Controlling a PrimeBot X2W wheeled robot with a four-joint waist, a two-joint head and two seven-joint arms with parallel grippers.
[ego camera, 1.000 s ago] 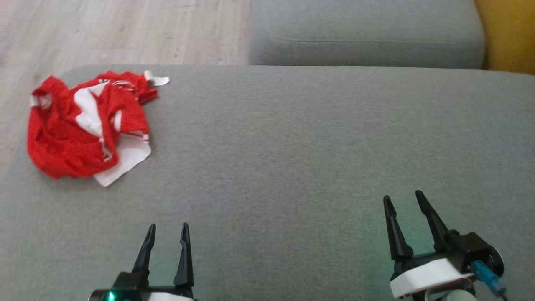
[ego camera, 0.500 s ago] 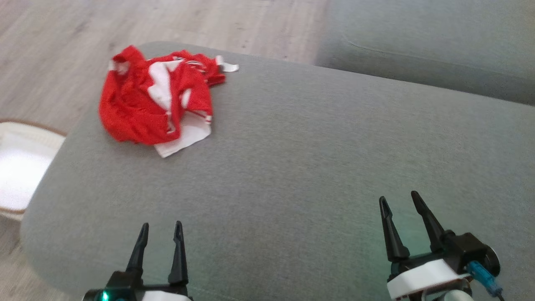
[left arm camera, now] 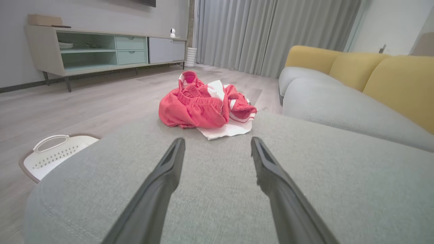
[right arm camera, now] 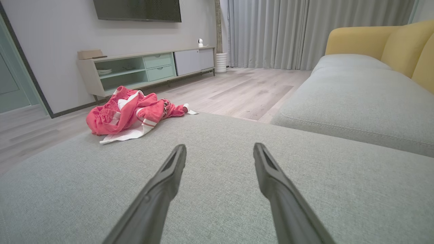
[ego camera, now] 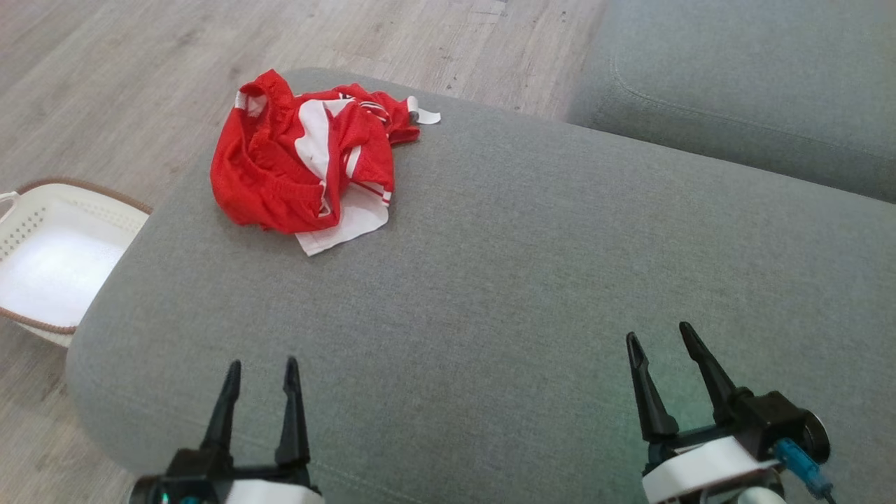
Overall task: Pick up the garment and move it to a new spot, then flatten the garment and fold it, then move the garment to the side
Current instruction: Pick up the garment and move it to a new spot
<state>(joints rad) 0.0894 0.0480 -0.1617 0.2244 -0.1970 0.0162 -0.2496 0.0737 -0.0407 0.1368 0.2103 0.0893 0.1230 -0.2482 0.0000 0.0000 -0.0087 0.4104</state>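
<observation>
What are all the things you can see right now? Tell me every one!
garment: one, red and white, crumpled on the footstool's far left corner
footstool: one, grey, before the robot
sofa: one, grey seat, yellow back, beyond the footstool
basket: one, white, brown rim, on the floor left of the footstool
floor: one, pale wood
cabinet: one, pale with green drawers, by the wall
television: one, dark, above the cabinet
curtains: grey, far wall
left gripper: one, black fingers, open, lower left
right gripper: one, black fingers, open, lower right

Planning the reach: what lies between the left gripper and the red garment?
Only bare grey cushion: the left wrist view shows nothing between the left gripper and the garment.
</observation>
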